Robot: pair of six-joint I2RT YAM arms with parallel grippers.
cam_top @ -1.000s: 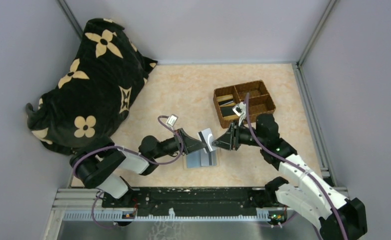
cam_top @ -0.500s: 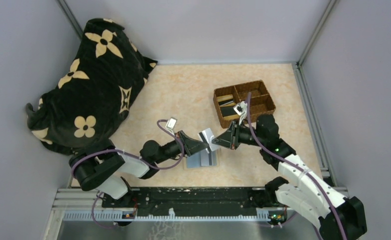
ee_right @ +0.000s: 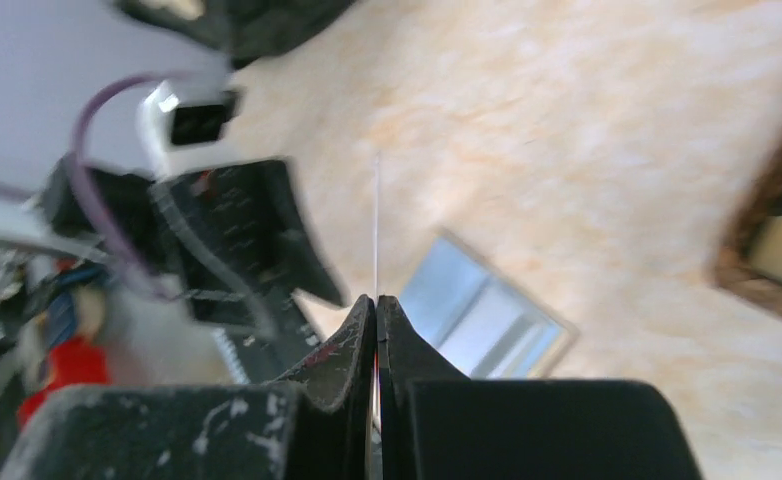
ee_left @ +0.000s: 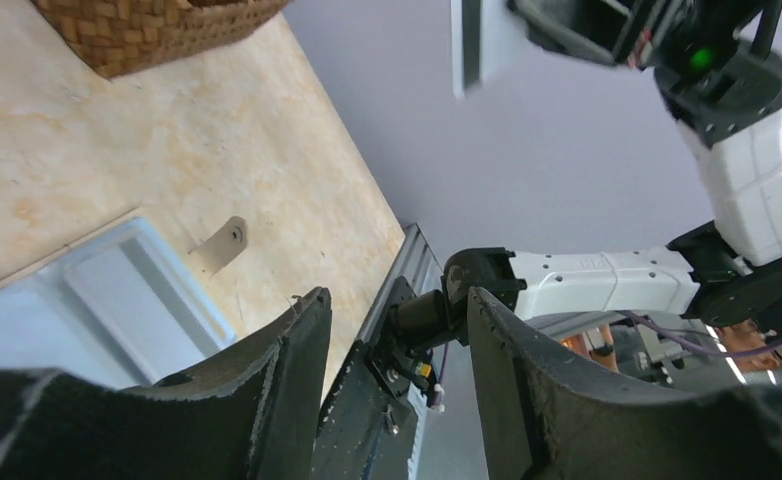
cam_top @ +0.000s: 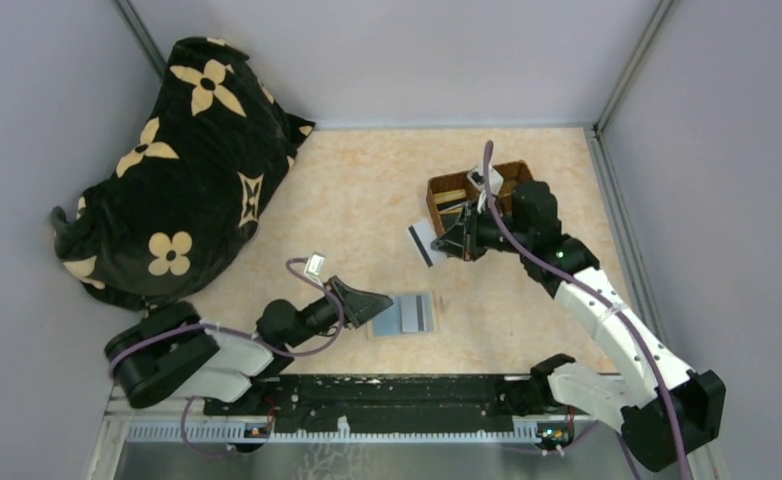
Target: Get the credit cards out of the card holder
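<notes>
Far-left corner: I see big black cloth bundle (cam_top: 182,165) w/ cream flower + star motifs, slumped against left wall, resting on tabletop. Tabletop (cam_top: 367,190): peach marbled finish. Brown woven tray (cam_top: 447,180) on tabletop, right of centre, toward back, well apart from bundle. Tray has dividers; compartment count unclear from my views, part covered. Grey walls (cam_top: 387,60) on 3 sides, alu posts in back corners. Near edge: black rail (cam_top: 387,392) on alu frame.

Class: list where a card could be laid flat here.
Free: bare table between the flowered bag and the woven tray; also right of the card holder. Crowded: the card holder's left edge, by the left gripper, and beside the tray, where the right gripper holds a card.
</notes>
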